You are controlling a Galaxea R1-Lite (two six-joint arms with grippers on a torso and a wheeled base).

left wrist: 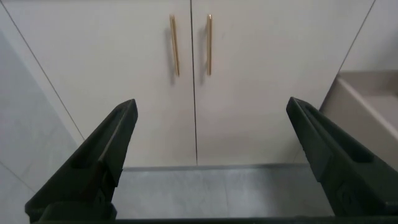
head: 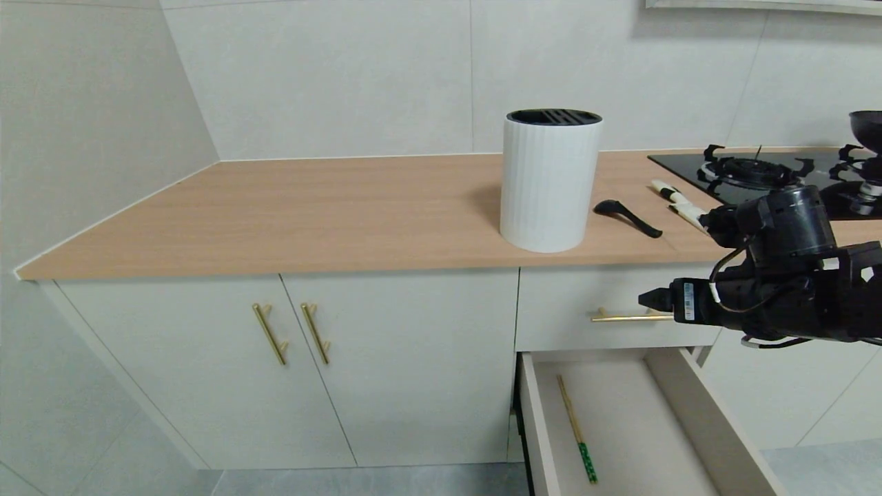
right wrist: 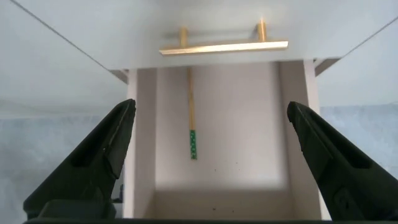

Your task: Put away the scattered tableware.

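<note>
Head view: right arm (head: 792,275) level at the right, right gripper (head: 653,300) pointing left before the shut drawer's handle (head: 623,317); spoon (head: 627,217) on the counter (head: 310,213), right of the white holder (head: 550,180).
Right wrist view: claw apart over the open drawer (right wrist: 242,137); chopstick (right wrist: 192,118) lies inside.
Left wrist view: left gripper (left wrist: 211,109) apart, facing cupboard doors (left wrist: 261,93).

The surface (head: 310,207) is smooth matt wood-grain, the ribbed white utensil holder (head: 549,186) looks like matt plastic, the cabinet handles (head: 269,333) are shiny brass-coloured metal, and the hob (head: 679,165) is glossy black glass.
</note>
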